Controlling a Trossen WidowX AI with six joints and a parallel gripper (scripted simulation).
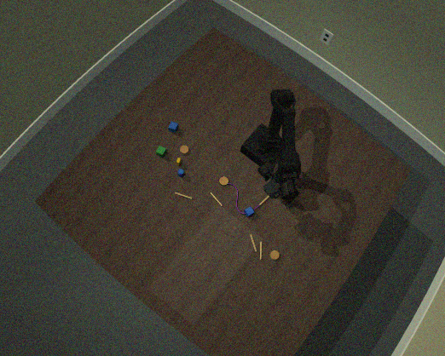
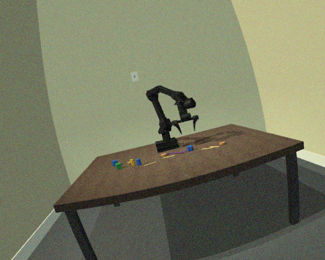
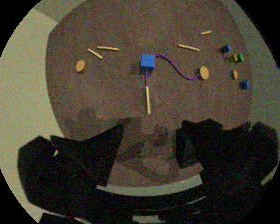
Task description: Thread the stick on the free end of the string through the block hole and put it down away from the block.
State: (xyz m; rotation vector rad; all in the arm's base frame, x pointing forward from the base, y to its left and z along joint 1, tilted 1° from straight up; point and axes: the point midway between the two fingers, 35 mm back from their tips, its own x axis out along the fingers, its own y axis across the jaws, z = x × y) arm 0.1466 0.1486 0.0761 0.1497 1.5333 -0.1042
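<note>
The blue block (image 1: 249,211) (image 2: 190,148) (image 3: 148,62) sits on the table. The purple string (image 1: 237,197) (image 2: 177,152) runs from the round wooden button (image 1: 223,180) (image 2: 163,155) (image 3: 204,73) to one side of the block. It shows again on the block's other side, with the stick (image 1: 263,200) (image 3: 148,100) on its end. The stick lies on the table, apart from the block and pointing away from it. The hole itself is not visible. My gripper (image 2: 187,132) (image 3: 153,125) is wide open and empty, raised above the table near the stick, touching nothing.
Loose sticks lie at the button's side (image 1: 216,199) (image 3: 189,48), farther off (image 1: 183,195), and as a pair (image 1: 253,243) (image 1: 261,250) near a loose button (image 1: 274,255) (image 3: 80,66). Another button (image 1: 184,149), a green block (image 1: 161,151), a yellow piece (image 1: 179,160) and blue pieces (image 1: 173,126) (image 1: 181,172) form a group.
</note>
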